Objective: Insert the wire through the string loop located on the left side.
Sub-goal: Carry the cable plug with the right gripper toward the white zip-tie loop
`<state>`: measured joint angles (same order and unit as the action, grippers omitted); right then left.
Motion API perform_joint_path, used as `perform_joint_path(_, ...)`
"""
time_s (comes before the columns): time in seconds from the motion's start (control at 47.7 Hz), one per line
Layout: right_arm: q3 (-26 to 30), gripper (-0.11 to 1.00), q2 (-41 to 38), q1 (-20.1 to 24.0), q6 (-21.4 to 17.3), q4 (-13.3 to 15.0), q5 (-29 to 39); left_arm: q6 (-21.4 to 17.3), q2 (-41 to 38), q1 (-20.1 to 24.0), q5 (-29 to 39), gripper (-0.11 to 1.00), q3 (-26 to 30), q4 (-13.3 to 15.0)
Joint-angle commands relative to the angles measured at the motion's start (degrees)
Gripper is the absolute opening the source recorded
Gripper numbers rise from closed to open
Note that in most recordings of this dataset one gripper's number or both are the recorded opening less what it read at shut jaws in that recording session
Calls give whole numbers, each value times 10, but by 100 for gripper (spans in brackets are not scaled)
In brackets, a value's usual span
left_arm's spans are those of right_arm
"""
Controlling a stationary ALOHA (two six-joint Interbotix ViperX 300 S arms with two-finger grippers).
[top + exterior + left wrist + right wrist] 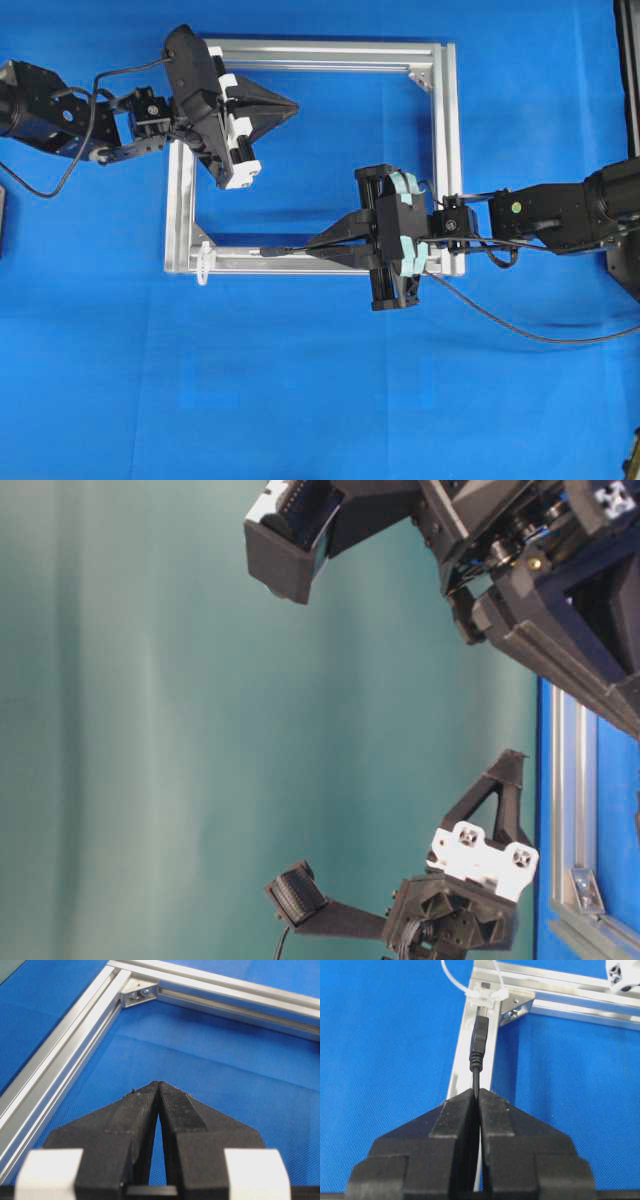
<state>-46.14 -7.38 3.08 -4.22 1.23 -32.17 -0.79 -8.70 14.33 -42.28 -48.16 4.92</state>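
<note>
Right claw is pinched tight on the wire, gripping the thin black cord just behind its plug, so the plug juts out past the fingertips. From overhead, this claw hangs over the lower rail of the frame, pointing left along it. The plug lies over that rail, aimed at the lower left corner, where the string loop is tied. A stretch of bare rail lies between plug tip and loop; they are near but not touching. In the right wrist view the plug sits in line with the rail, and the white cord curls up just beyond it, beside the corner bracket.

Left claw is fully closed with nothing between its fingers, as its own wrist view shows. It hovers inside the frame near the upper left corner, well apart from the loop and the wire.

Blue table spreads open below and left of the frame. The rest of the wire trails off to the right across it.
</note>
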Motion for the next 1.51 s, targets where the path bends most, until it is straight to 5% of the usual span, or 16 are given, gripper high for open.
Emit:
perform_joint_path(0.0,7,0,18,-1,0,0,-7,1,21,-3,-3,2,3,-2)
perform_joint_path(0.587,91,0,-57,15,0,-1,-5,-2,21,-5,-6,2,1,-2)
perform_joint_path(1.489,96,0,-69,13,0,-3,-15,-2,21,-5,-7,2,1,-2)
